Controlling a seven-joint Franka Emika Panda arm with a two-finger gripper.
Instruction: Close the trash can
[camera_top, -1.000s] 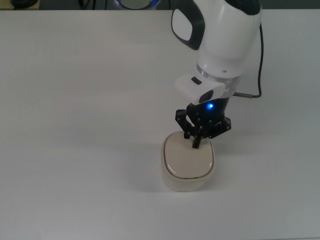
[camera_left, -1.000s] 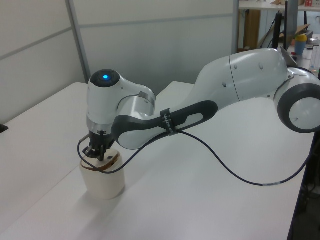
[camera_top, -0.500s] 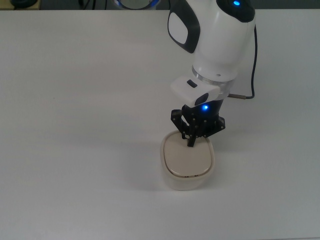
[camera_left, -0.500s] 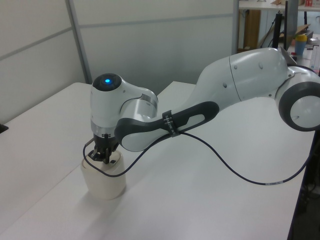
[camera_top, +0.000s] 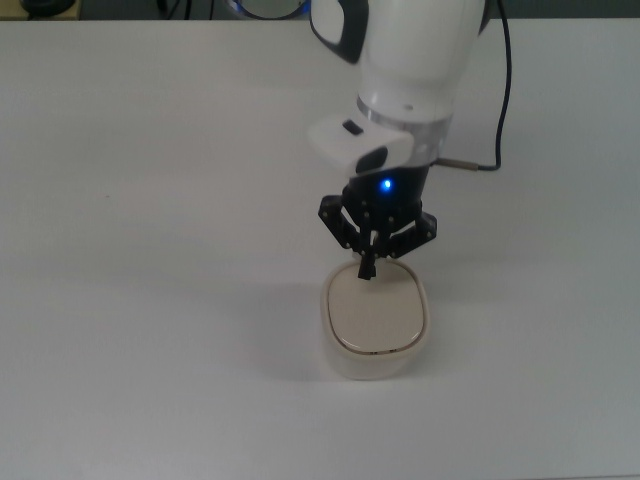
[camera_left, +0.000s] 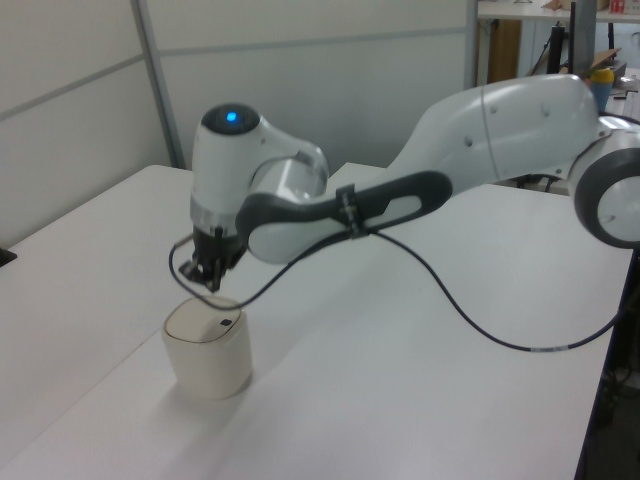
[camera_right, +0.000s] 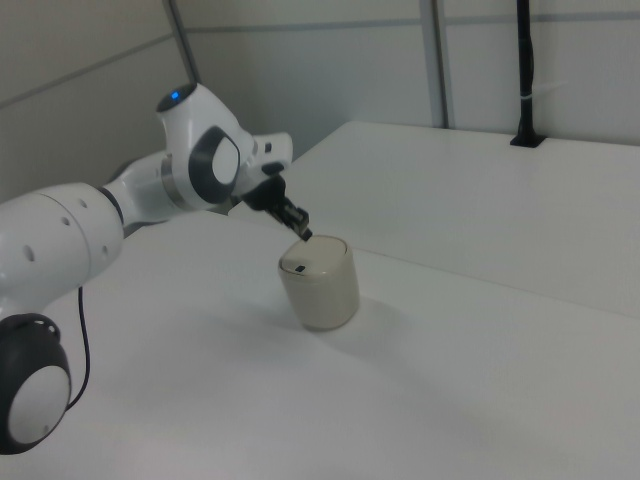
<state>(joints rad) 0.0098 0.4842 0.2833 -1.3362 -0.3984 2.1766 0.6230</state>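
Observation:
The cream-beige trash can (camera_top: 376, 325) stands on the white table with its flat lid (camera_top: 377, 312) lying level on the rim. A small black tab (camera_left: 226, 322) shows on the lid in the left view, and the same trash can (camera_right: 320, 281) appears in the right view. My gripper (camera_top: 368, 268) hangs just above the lid's far edge, clear of it, fingers together with nothing between them. In the left view the gripper (camera_left: 212, 284) sits a short way above the trash can (camera_left: 207, 355).
The white table (camera_top: 150, 200) spreads wide around the can. A black cable (camera_top: 503, 90) runs from the arm over the table. In the right view a black post (camera_right: 524, 70) stands at the table's far edge.
My gripper has lifted off the lid and drawn back toward the top view's upper left. The lid went from slightly raised to flat on the can.

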